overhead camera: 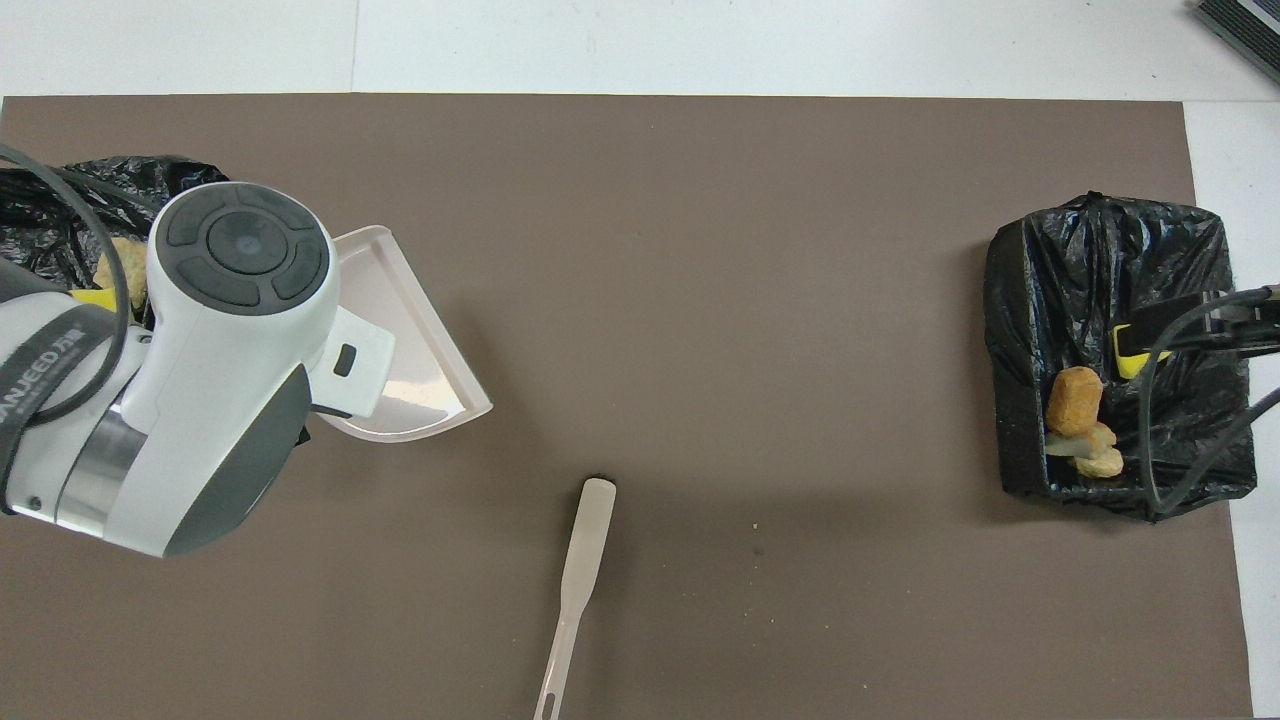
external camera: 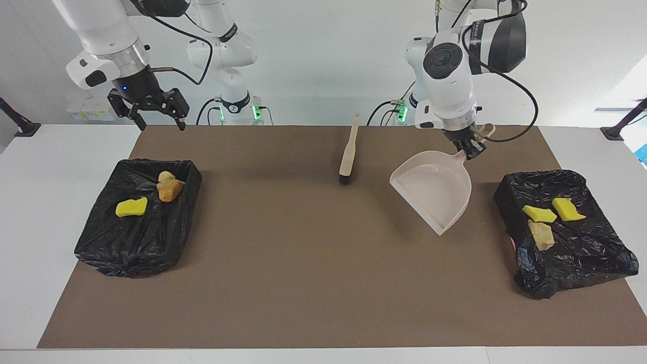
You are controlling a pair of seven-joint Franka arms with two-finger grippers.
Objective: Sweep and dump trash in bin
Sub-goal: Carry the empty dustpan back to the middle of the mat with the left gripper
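My left gripper [external camera: 469, 145] is shut on the handle of the empty beige dustpan [external camera: 434, 189], which hangs tilted over the mat between the brush [external camera: 349, 151] and the bag-lined bin [external camera: 510, 202] at the left arm's end. That bin holds trash: two yellow chunks [external camera: 540, 214] and a tan lump [external camera: 541, 236]. The bin [external camera: 126, 253] at the right arm's end holds a yellow chunk [external camera: 131, 207] and brown lumps [external camera: 169, 189]. My right gripper [external camera: 154, 108] hangs open and empty high over that bin. In the overhead view the left arm hides its own gripper above the dustpan [overhead camera: 410, 330].
The brush [overhead camera: 580, 570] lies flat on the brown mat [external camera: 303, 263] near the robots, bristles pointing away from them. White table shows around the mat on all sides but the robots'. No scraps lie on the mat itself.
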